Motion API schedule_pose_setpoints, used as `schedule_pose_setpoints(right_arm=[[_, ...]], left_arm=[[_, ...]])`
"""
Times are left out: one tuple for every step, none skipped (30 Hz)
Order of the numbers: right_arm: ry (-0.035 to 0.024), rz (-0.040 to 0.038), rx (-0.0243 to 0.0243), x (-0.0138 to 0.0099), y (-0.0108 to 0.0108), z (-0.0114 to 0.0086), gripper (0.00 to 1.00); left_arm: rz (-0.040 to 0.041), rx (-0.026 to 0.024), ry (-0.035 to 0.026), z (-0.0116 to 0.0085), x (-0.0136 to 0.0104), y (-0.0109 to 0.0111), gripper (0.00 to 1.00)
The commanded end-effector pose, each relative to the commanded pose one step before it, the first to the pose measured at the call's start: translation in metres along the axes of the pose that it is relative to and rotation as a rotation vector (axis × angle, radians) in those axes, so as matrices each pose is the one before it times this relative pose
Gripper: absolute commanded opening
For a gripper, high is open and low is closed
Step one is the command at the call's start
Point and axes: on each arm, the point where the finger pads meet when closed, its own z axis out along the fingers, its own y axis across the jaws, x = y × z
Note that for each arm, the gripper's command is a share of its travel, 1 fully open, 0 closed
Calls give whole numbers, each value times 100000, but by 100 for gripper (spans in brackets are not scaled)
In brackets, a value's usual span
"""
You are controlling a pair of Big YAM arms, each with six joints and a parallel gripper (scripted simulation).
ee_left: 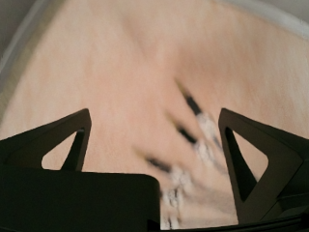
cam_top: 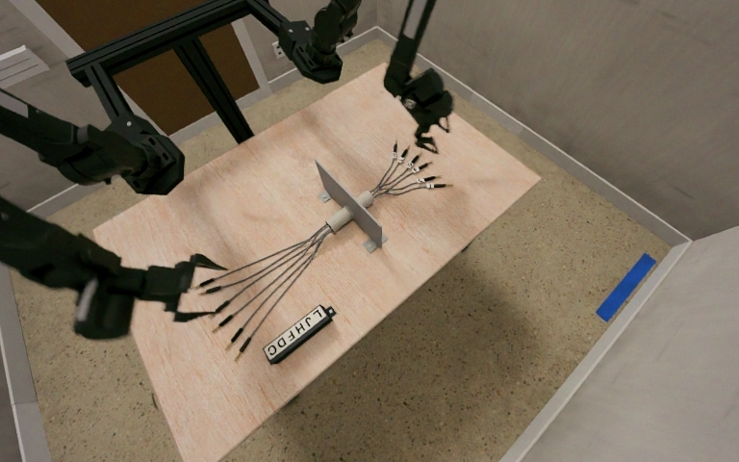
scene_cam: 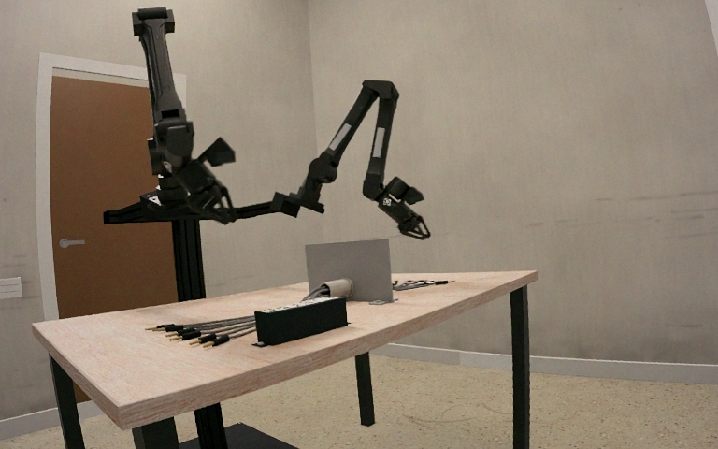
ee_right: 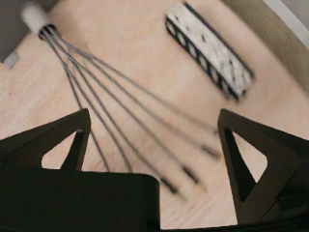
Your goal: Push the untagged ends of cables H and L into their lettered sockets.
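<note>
Several grey cables run through a white conduit (cam_top: pixel 342 216) set in a grey upright panel (cam_top: pixel 348 202). Their tagged ends (cam_top: pixel 417 166) fan out on the far side and show blurred in the left wrist view (ee_left: pixel 189 149). The untagged plugs (cam_top: pixel 223 310) fan out on the near side and also show in the right wrist view (ee_right: pixel 193 170). The black junction box (cam_top: pixel 299 333), lettered L J H F D C, lies beside the plugs with nothing plugged in. My left gripper (cam_top: pixel 427 136) hovers open above the tagged ends. My right gripper (cam_top: pixel 198 289) is open and empty, just above the outer untagged plugs.
The black frame (cam_top: pixel 163 38) carrying the arms stands behind the table. The junction box (scene_cam: pixel 300 319) sits close to the table's front edge. A blue tape strip (cam_top: pixel 625 286) lies on the floor. The tags' letters are too small to read.
</note>
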Motion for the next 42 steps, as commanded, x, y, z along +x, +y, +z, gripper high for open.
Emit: schedule_pose_setpoints(right_arm=[[-490,13145,15428,2808,-1127,-2340,100],[32,1969,2479,713,-138,-406,100],[224,1793,2384,683,-169,-368,100],[87,1631,2101,603,-160,-331,100],[130,1468,1931,553,-163,-297,100],[116,1297,1718,492,-157,-262,100],[497,1964,2002,781,-139,-279,100],[0,0,0,0,0,0,100],[0,0,0,0,0,0,100],[97,1029,1685,237,-750,19,100],[403,937,327,546,408,-156,100],[110,517,763,239,-77,-116,100],[90,330,569,177,-62,-86,100],[95,237,550,186,-55,-90,100],[40,-1219,48,39,2,-16,100],[-476,-617,706,-319,-516,36,100],[-352,-563,-625,-206,205,100,100],[-88,-142,-157,-52,51,25,100],[63,0,42,11,-7,0,100],[15,0,10,3,-2,0,100],[0,0,0,0,0,0,100],[0,0,0,0,0,0,100],[0,0,0,0,0,0,100],[-1,-1,1,0,0,0,100],[0,0,0,0,0,0,100],[0,0,0,0,0,0,100],[0,0,0,0,0,0,100],[0,0,0,0,0,0,100],[0,0,0,0,0,0,100],[0,0,0,0,0,0,100],[0,0,0,0,0,0,100],[0,0,0,0,0,0,100],[750,587,-727,177,198,-2,100],[0,0,0,0,0,0,100],[0,0,0,0,0,0,100],[0,0,0,0,0,0,100],[0,0,0,0,0,0,100],[0,0,0,0,0,0,100],[0,0,0,0,0,0,100],[0,0,0,0,0,0,100],[0,0,0,0,0,0,100],[0,0,0,0,0,0,100]], left_arm=[[-1212,5729,13450,-2692,4946,-2636,100],[141,726,1748,-395,700,-318,100],[169,609,1466,-319,593,-270,100],[199,498,1203,-254,490,-223,100],[214,385,907,-193,377,-175,100],[-12,73,-1512,110,-432,-89,100],[1463,264,647,-85,234,-123,100],[0,0,0,0,0,0,100],[0,0,0,0,0,0,100],[-13,-31,-1776,-181,-731,46,100],[-60,-173,89,-5,35,80,100],[23,37,23,-4,8,-11,100],[11,38,4,-1,2,-10,100],[6,6,4,-1,1,-3,100],[0,0,0,0,0,0,100],[0,0,0,0,0,0,100],[0,0,0,0,0,0,100],[0,0,0,0,0,0,100],[0,0,0,0,0,0,100],[0,0,0,0,0,0,100],[0,0,0,0,0,0,100],[-546,-721,-225,27,-37,378,100],[0,0,0,0,0,0,100],[-1228,694,586,203,-27,-371,89],[0,0,0,0,0,0,89],[0,0,0,0,0,0,89],[-2267,-497,915,34,223,151,77],[-2451,-994,1019,56,251,360,66],[-3052,-957,1537,66,366,223,55],[-4617,-2280,3127,167,871,635,43],[-3954,-1940,3144,164,894,411,35],[-4817,-3239,3281,153,790,624,35],[-5010,-3833,3298,172,798,742,35],[-3800,-3577,2563,159,619,696,35],[-2731,-3111,2006,139,484,607,35],[-3553,-2733,1614,147,382,535,35],[-3867,-2689,1303,161,302,525,35],[-3622,-2398,1180,162,266,472,35],[-3934,-2116,947,164,204,416,35],[-4096,-1768,386,105,-33,323,35],[-4211,-1521,141,84,-123,262,35],[0,0,0,0,0,0,35]])
